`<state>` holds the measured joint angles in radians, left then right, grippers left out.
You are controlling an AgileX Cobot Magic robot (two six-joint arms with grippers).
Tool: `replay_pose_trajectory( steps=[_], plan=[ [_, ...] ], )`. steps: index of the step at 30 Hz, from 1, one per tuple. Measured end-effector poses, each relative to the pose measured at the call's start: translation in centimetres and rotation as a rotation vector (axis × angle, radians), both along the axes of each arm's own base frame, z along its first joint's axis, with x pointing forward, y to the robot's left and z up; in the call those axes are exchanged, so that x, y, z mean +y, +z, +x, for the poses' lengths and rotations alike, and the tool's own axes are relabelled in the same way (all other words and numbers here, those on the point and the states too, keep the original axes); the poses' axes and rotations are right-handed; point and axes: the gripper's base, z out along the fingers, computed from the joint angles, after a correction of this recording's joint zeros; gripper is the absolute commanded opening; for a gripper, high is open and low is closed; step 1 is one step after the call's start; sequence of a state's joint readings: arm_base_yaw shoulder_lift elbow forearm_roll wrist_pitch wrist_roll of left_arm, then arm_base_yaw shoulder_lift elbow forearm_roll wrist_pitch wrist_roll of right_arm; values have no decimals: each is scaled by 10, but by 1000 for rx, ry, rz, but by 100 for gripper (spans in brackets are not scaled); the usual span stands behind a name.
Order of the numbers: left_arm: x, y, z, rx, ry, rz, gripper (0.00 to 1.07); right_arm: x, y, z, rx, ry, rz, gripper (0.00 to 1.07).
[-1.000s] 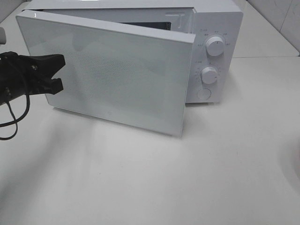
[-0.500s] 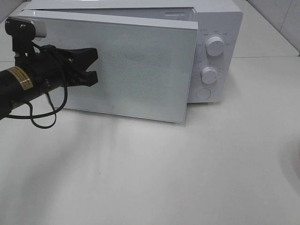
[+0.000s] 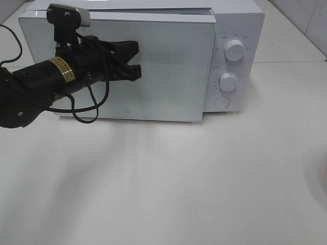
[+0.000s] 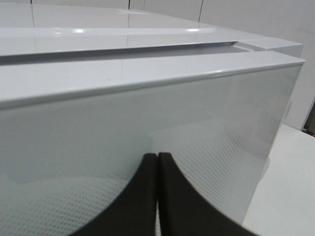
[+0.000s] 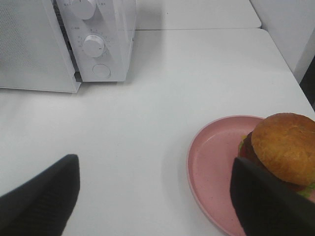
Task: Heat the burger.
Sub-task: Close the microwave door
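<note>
The burger, with its glossy brown bun, sits on a round pink plate on the white table, seen only in the right wrist view. My right gripper hovers open above the plate's edge; one finger is close beside the burger, and nothing is held. The white microwave stands at the back. Its door is swung almost flat against the body, with a thin gap left along the top edge. My left gripper is shut, and its fingertips rest against the door's front.
Two knobs and a round button are on the microwave's right panel. White tabletop stretches in front of the microwave. The left arm's cable loops down in front of the door.
My left gripper has swept to the right across the door's front, and the door has swung from wide ajar to almost closed. The right arm's view is given only now.
</note>
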<state>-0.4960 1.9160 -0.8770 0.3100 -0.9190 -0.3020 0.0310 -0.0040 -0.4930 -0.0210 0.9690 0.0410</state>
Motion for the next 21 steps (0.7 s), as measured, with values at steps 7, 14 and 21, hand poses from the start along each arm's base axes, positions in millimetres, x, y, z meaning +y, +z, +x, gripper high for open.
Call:
replay_pose_trajectory(
  steps=[7,14,21],
  plan=[
    [-25,6,10,-18,-32,-3,0,0,0,0,0,0,0,74],
    [-46,9,13,-22,-42,6,0,0,0,0,0,0,0,74],
    [-65,11,22,-50,-34,16,0,0,0,0,0,0,0,74]
  ],
)
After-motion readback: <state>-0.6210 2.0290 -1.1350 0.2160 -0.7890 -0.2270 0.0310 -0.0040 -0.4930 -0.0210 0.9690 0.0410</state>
